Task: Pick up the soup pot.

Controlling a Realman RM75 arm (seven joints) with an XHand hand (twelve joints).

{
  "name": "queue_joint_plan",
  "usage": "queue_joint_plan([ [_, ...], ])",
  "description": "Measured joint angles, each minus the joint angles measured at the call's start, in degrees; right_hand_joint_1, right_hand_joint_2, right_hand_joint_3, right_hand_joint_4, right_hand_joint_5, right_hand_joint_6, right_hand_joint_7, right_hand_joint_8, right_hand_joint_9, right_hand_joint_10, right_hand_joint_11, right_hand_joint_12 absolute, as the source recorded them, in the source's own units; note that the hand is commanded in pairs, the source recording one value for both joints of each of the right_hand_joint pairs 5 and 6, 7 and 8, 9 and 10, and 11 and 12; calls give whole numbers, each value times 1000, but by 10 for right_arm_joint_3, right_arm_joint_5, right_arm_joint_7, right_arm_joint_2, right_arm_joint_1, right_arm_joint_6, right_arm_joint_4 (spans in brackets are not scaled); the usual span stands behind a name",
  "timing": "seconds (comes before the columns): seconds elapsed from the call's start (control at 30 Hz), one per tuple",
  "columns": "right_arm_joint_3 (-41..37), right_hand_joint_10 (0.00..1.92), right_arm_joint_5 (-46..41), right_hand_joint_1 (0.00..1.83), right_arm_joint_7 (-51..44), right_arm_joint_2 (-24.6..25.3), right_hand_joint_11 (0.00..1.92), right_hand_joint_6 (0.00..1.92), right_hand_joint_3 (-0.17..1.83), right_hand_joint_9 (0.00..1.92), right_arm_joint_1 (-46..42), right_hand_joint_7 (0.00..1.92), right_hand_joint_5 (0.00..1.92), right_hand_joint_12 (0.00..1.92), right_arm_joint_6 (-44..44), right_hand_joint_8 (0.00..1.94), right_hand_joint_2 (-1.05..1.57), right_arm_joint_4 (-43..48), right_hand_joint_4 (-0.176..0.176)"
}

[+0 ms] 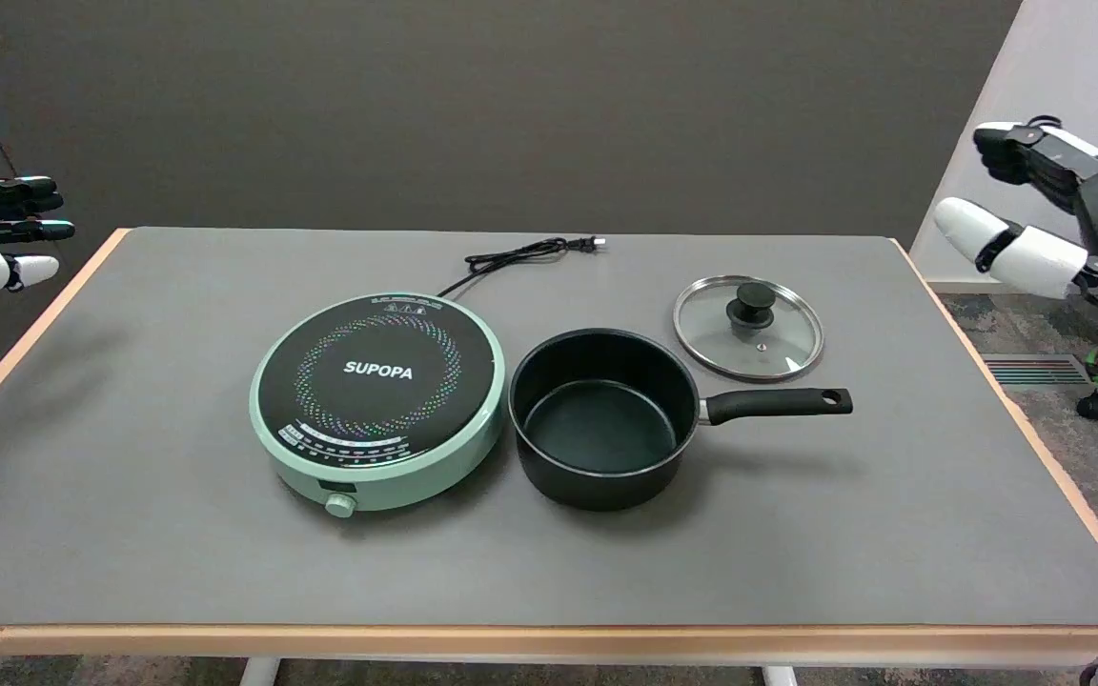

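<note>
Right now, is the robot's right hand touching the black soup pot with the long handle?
Apart. The head view shows the right hand up in the air beyond the table's right edge, with bare grey tabletop between it and the black soup pot.

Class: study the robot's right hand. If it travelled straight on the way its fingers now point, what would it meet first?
The right hand is raised beyond the table's right edge, fingers pointing left. Straight on, it probably passes above the glass lid and meets nothing in view; depth is unclear.

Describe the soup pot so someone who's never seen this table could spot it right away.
Start at the mint-green induction cooktop in the middle of the grey table. Right beside it, on the picture's right, stands the soup pot: black, empty and uncovered. Unlike the flat glass lid behind it, it's deep, with a long black handle pointing right.
</note>
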State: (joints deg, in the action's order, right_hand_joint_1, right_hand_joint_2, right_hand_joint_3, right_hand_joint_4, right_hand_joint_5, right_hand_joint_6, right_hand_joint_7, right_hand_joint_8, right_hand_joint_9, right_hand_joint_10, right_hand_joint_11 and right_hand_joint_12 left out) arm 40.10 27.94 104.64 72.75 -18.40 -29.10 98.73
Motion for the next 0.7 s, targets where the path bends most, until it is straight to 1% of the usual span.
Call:
queue_joint_plan([
  [0.07,-7,442,-8,798,-11,5,442,442,425,442,-1,442,442,442,-10,442,716,-3,-170],
  [0.17,-14,444,-22,817,-58,13,444,444,474,444,1,444,444,444,-30,444,658,-6,-166],
  [0.2,-15,442,-25,850,-71,15,442,442,574,442,2,442,442,442,-36,442,530,-7,-155],
  [0.3,-18,426,-36,873,-116,22,426,426,674,426,3,426,426,426,-55,426,409,-5,-138],
  [0.33,-18,411,-39,885,-130,24,411,411,719,411,3,411,411,411,-60,411,332,-2,-126],
  [0.37,-19,396,-41,894,-143,25,396,396,738,396,3,396,396,396,-65,396,284,1,-117],
  [0.4,-19,371,-43,906,-156,27,371,371,758,371,3,371,371,371,-70,371,220,5,-99],
  [0.47,-20,341,-46,927,-183,32,341,341,770,341,1,341,341,341,-79,341,154,14,-83],
  [0.7,-6,329,-59,985,-266,49,329,329,792,329,-10,329,329,329,-103,329,51,43,-83],
])
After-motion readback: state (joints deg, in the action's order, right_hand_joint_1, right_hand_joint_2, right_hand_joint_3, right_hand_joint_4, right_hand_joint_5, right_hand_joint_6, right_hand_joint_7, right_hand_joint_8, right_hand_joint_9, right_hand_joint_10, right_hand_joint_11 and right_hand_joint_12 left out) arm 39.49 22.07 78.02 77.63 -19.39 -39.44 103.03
